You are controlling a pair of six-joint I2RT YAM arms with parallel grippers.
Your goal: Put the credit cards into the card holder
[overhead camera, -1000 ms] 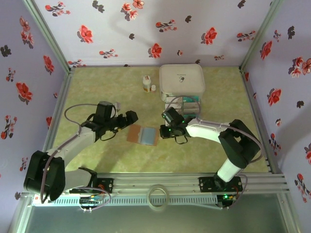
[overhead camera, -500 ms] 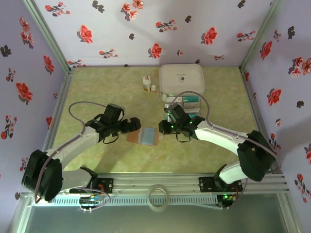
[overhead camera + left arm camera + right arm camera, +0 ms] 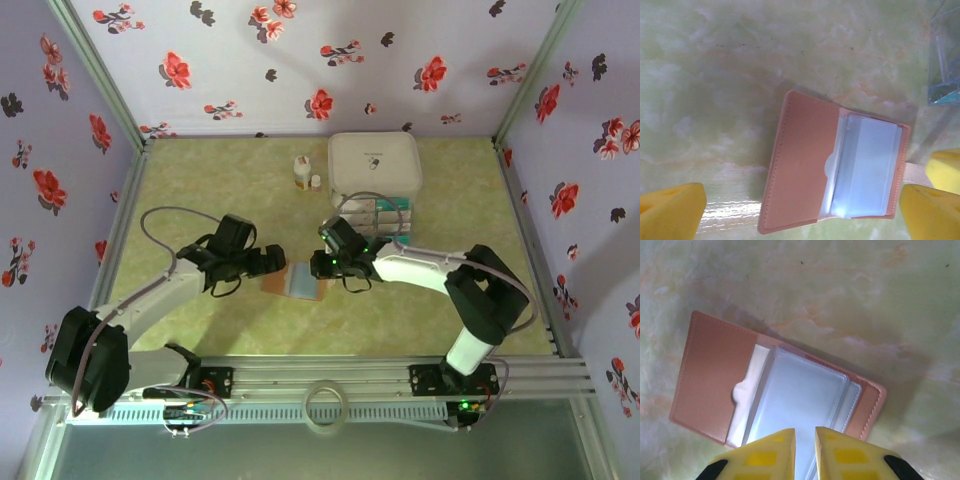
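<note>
At the centre of the worktop (image 3: 200,180), the card holder (image 3: 295,279) is lying open and flat, its brown flap to the left and its pale blue-grey sleeves facing up on the right. The left wrist view is showing the same brown flap and clear sleeves of the card holder (image 3: 832,167).

The left claw (image 3: 272,258) is hovering just beside the holder's left edge. Its yellow fingertips (image 3: 670,212) are standing wide apart and gripping nothing.

The right claw (image 3: 322,265) is hanging over the holder's right half. In its own camera the right claw (image 3: 804,455) is pointing down at the sleeves of the card holder (image 3: 775,395). Its fingers (image 3: 767,457) are drawn nearly together, leaving a thin slit. Whether a card is pinched there, I cannot tell.

The credit cards (image 3: 385,213), teal and white, are sitting in a group just in front of the white box (image 3: 374,165), well apart from the holder. Two small bottles (image 3: 301,172) are standing just left of that box.
</note>
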